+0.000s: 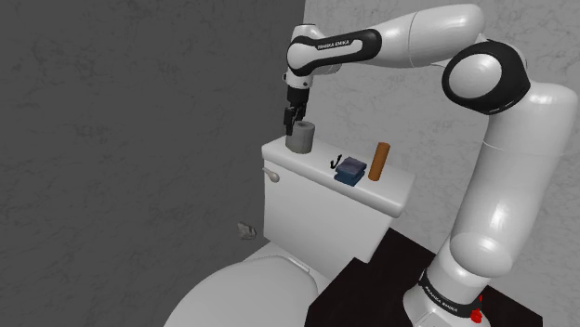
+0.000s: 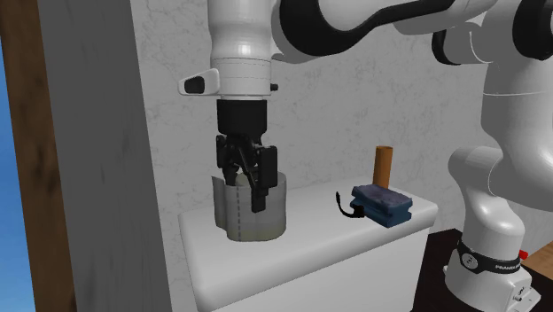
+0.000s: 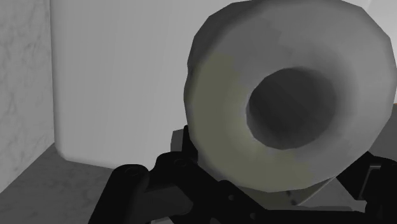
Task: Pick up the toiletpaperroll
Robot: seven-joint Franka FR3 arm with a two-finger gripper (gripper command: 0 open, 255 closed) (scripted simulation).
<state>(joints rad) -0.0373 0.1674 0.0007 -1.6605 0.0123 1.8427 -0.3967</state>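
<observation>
- While I am supervising from afar, the toilet paper roll [image 1: 300, 140] is standing upright on the tank lid [image 1: 311, 167], near the end of the lid at the shoulder view's left. It is grey, with its hollow core facing up.
- Approach: I am judging this stage complete. The gripper [image 1: 291, 118] is hanging directly at the roll's top rim, and in the second exterior view its lower end is overlapping the upper part of the roll.
- Lift: I am counting this as not yet done. The roll's base is sitting flat on the lid in both exterior views.
- Gripper state: I am unable to tell whether it is clamping the roll's wall or merely poised about it. The wrist view is giving me the roll's open core at very close range, but not the contact.
- Remaining, as I am judging it: confirming a firm hold, then raising the roll clear of the lid.
- Arm [image 1: 418, 37]: it is rising from the stand [image 1: 390, 271] at the shoulder view's lower right. It is arching over, and the forearm is running roughly level toward that view's left. The wrist is pointing straight down over the roll.
- Neighbours on the lid: a blue pad [image 1: 350, 170], a small black hook [image 1: 338, 162] just beside it, and an upright brown cylinder [image 1: 378, 161]. All are lying well apart from the roll, so I am expecting no interference on a straight upward pull.
- Below the tank: a white toilet seat [image 1: 242, 293].
</observation>
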